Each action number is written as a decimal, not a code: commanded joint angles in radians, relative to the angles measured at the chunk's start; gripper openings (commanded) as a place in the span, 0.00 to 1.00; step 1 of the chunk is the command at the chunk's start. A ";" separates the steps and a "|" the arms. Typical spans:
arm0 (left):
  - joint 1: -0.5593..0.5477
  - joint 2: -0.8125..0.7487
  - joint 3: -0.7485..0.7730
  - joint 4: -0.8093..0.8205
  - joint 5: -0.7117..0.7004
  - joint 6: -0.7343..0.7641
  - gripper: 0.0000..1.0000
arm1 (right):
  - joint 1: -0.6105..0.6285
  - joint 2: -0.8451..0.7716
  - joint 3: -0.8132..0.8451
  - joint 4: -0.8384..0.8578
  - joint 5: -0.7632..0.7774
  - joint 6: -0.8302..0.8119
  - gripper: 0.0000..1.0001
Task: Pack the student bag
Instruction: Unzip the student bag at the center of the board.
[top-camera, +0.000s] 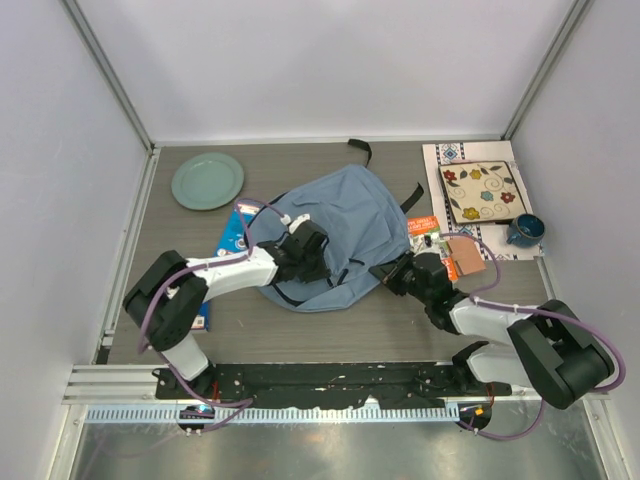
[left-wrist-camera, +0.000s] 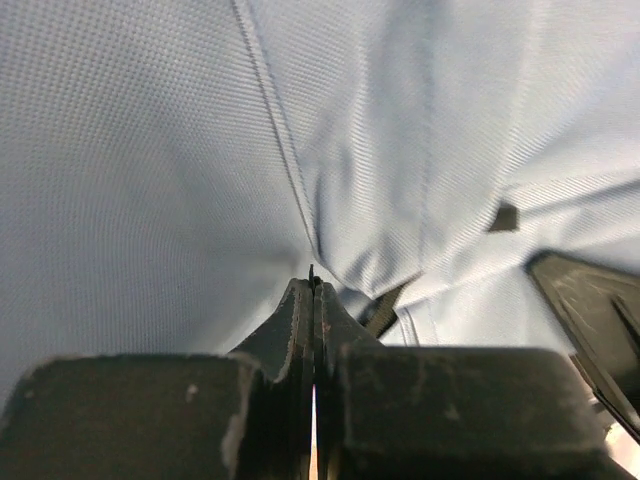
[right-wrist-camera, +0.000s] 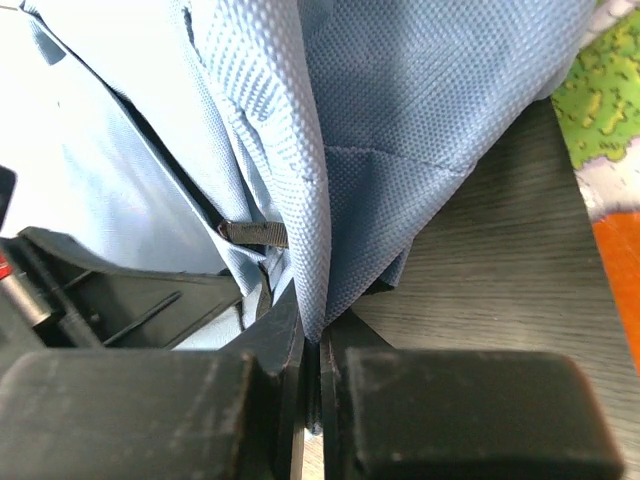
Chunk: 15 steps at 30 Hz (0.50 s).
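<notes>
Student bag (top-camera: 340, 215) (contents hidden), right hand (right-wrist-camera: 318, 338) pinching fabric, left hand (left-wrist-camera: 313, 290) closed, grip unclear

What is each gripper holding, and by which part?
Right gripper pinches a fabric fold at the student bag's near-right edge. Left gripper is shut against a seam; a hold cannot be told.

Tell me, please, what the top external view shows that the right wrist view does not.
Only the top external view shows the whole student bag lying on the table, the green plate, the flower-patterned square, the blue mug and the left arm reaching onto the bag. Only the right wrist view shows the right pincer shut on a fold of the bag's fabric, and a small dark strap loop. Both show the bag, that pincer, the table and the colourful booklet beside the bag.
</notes>
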 joint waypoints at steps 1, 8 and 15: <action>-0.002 -0.140 0.011 -0.021 -0.099 0.072 0.00 | -0.009 0.010 0.111 -0.068 0.017 -0.065 0.01; -0.002 -0.230 -0.004 -0.129 -0.156 0.101 0.00 | -0.097 0.066 0.186 -0.074 -0.045 -0.082 0.01; -0.004 -0.265 -0.030 -0.178 -0.191 0.113 0.00 | -0.154 0.124 0.255 -0.069 -0.095 -0.097 0.01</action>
